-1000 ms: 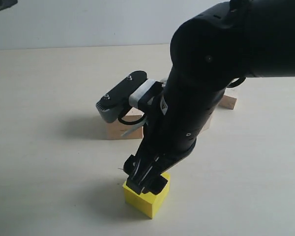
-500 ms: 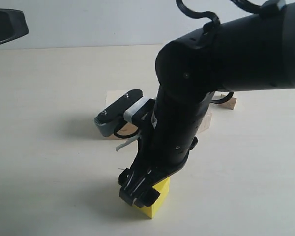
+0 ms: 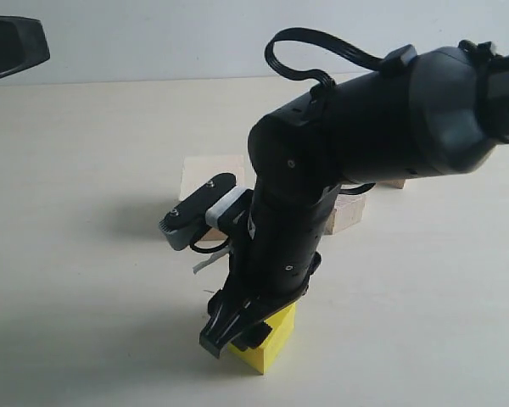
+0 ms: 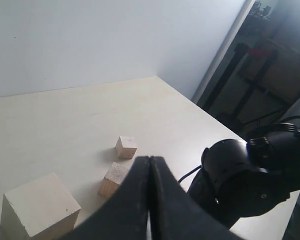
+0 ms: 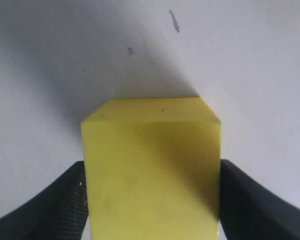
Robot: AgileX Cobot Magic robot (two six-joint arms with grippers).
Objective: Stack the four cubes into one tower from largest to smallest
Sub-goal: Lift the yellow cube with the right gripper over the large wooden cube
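The bright yellow cube (image 3: 273, 342) rests on the table near the front. My right gripper (image 3: 236, 332) reaches down over it. In the right wrist view the yellow cube (image 5: 150, 165) fills the gap of the right gripper (image 5: 151, 200), and both black fingers (image 5: 65, 205) press on its sides. The large wood cube (image 4: 37, 207), the medium one (image 4: 113, 179) and the small one (image 4: 126, 147) stand apart on the table. My left gripper (image 4: 150, 162) is shut on nothing, held high above them. The right arm partly hides the large cube (image 3: 205, 174) in the exterior view.
The bulky black right arm (image 3: 365, 127) spans the middle of the exterior view and covers much of the medium cube (image 3: 348, 214) and small cube (image 3: 396, 181). Pale table (image 3: 85, 280) lies around the cubes. A white wall stands behind.
The right arm has sunk lower over the yellow cube. Its fingers have drawn in from wide open onto the cube's sides. The cube has not moved.
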